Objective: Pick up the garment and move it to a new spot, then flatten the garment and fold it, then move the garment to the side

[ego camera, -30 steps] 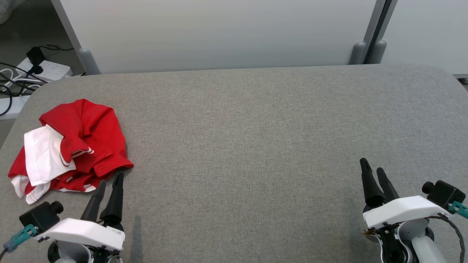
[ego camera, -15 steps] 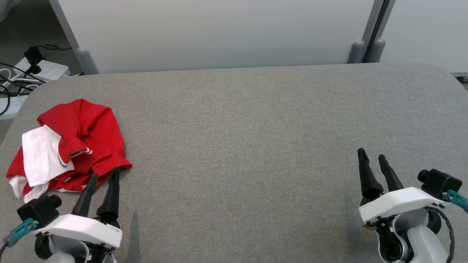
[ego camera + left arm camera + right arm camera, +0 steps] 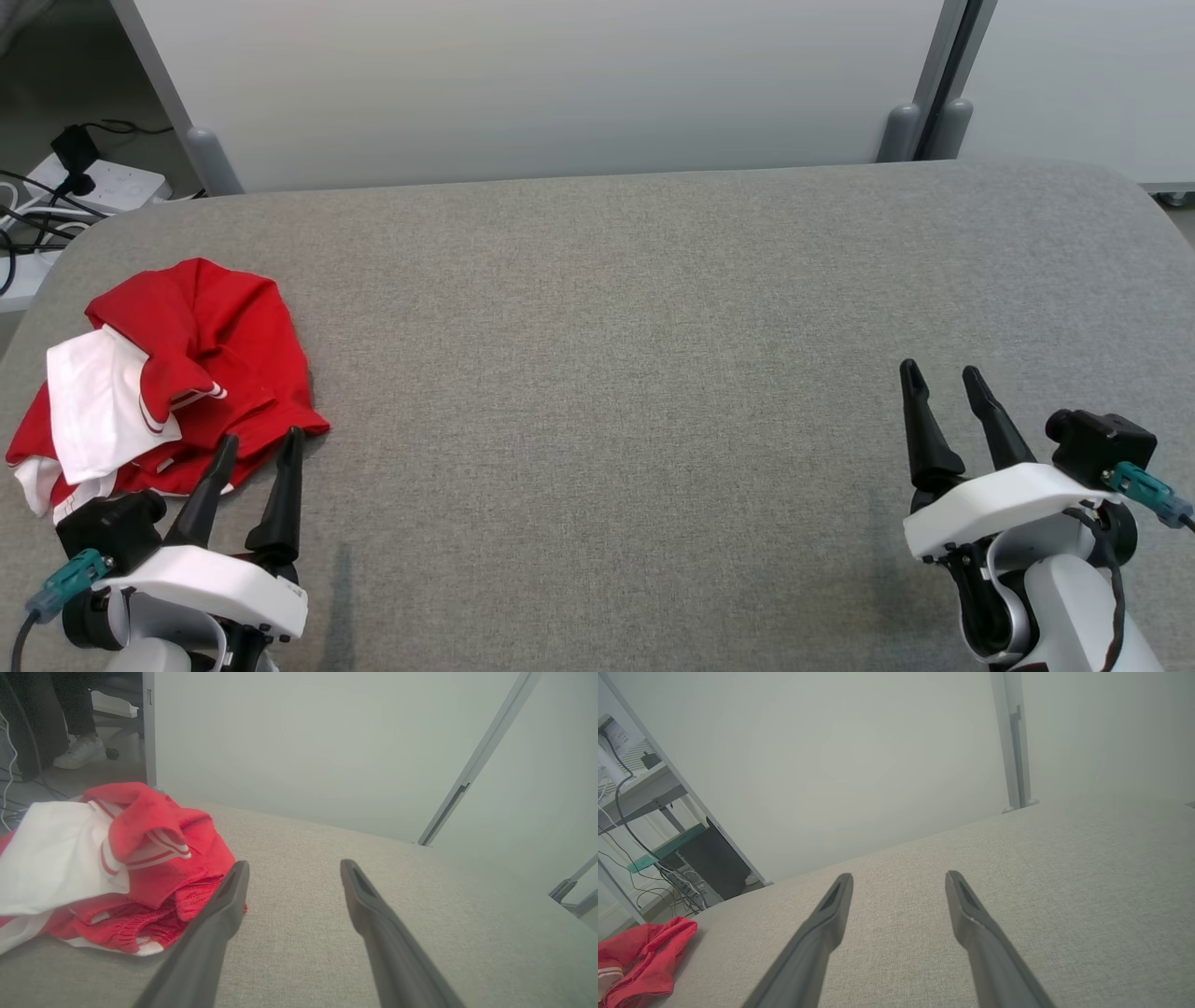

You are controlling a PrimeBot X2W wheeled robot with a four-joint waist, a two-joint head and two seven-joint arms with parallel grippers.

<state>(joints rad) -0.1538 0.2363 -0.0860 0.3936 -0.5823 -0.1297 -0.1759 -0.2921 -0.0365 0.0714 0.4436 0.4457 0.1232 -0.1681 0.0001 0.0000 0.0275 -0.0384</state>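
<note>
Target item: garment (image 3: pixel 177 364), red w/ white panels and striped trim, bunched in a loose heap at the far-left part of the table (image 3: pixel 607 373), near its left edge. Not spread, not folded.
L gripper (image 3: pixel 261 436): jaws apart, nothing between them. Tips sit at the heap's near-right hem. In the left wrist view one finger overlaps the red hem; contact can't be confirmed.
R gripper (image 3: pixel 939 369): jaws apart, empty, over bare table at lower right, well apart from the garment.
Task stage: judged as step 1, approach. No lift made yet; flatten, fold and move-aside all outstanding.
Handling: thin fabric, prob. light and soft w/ no stiffness — will drape and sag from any single grip pt, and layers may slide over each other. Not fragile.
Grip pt: the near red hem corner at the heap's right side, or the raised striped cuff on top. Pinch across a fold so 2+ layers are caught. Avoid the flat white panel — little to bite on.
Next move req.: L gripper down and fwd onto the hem, close fully, lift clear of the table.
Risk: a single-layer pinch may slip out; a tangled heap will prob. need both arms to flatten.
</note>
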